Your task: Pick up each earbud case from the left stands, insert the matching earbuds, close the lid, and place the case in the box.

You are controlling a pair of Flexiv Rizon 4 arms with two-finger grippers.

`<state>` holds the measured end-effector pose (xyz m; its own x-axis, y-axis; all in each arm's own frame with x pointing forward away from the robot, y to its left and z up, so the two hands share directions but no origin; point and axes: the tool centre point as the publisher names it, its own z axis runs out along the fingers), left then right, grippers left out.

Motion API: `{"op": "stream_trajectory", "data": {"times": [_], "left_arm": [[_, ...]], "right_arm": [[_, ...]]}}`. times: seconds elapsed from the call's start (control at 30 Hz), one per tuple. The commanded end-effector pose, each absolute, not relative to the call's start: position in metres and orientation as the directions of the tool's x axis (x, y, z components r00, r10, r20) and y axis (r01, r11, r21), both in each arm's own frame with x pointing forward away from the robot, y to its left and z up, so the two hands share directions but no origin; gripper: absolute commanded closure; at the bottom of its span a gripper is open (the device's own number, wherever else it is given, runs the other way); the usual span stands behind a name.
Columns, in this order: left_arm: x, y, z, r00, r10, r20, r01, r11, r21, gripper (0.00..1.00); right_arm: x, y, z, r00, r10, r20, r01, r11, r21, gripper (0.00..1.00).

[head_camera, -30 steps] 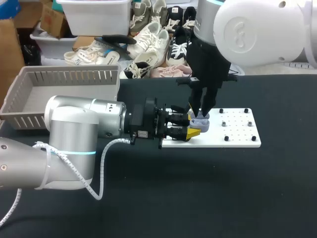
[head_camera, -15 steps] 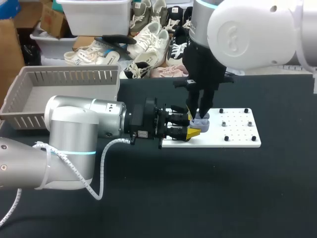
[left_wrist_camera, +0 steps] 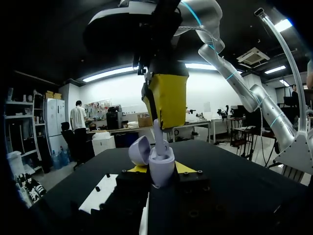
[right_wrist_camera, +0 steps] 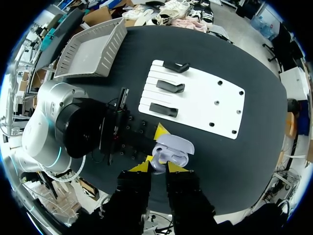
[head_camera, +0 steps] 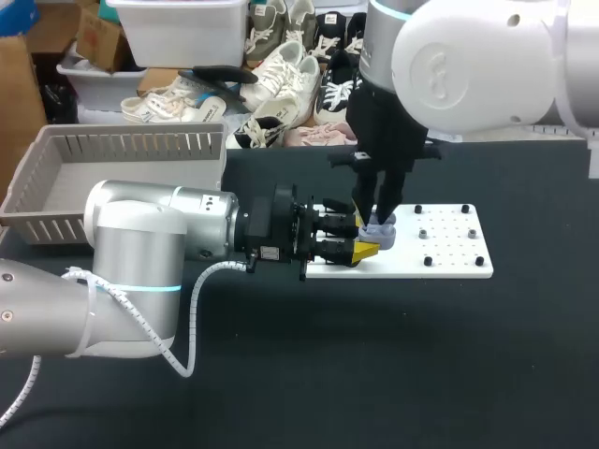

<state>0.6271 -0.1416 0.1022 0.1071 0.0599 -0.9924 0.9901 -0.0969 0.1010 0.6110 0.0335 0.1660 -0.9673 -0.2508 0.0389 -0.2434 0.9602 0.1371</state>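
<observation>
The left arm (head_camera: 159,243) is lying level above the table (head_camera: 421,355). The left jaws are clenching the lavender earbud case (left_wrist_camera: 161,166) from both sides, its lid (left_wrist_camera: 140,149) standing open, just over the near edge of the white board (right_wrist_camera: 195,105). The right arm (head_camera: 477,56) is hanging straight above it. The right jaws are pinching a lavender earbud (left_wrist_camera: 158,133), whose lower end is sitting inside the case. Three dark stands (right_wrist_camera: 170,87) are resting on the board, and a grey basket (head_camera: 56,173) is sitting at the table's far left.
</observation>
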Motion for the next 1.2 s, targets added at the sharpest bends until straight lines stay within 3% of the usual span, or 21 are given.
{"op": "stream_trajectory", "data": {"times": [0.03,1.2], "left_arm": [[0.6263,-0.142,0.1017,0.109,0.059,-0.992,0.99,-0.092,0.103,1.0],[0.6263,-0.142,0.1017,0.109,0.059,-0.992,0.99,-0.092,0.103,1.0]], "right_arm": [[0.6131,0.0345,0.165,-0.967,-0.25,0.04,-0.242,0.96,0.139,1.0],[0.6178,0.0328,0.1551,-0.971,-0.234,0.048,-0.226,0.965,0.132,1.0]]}}
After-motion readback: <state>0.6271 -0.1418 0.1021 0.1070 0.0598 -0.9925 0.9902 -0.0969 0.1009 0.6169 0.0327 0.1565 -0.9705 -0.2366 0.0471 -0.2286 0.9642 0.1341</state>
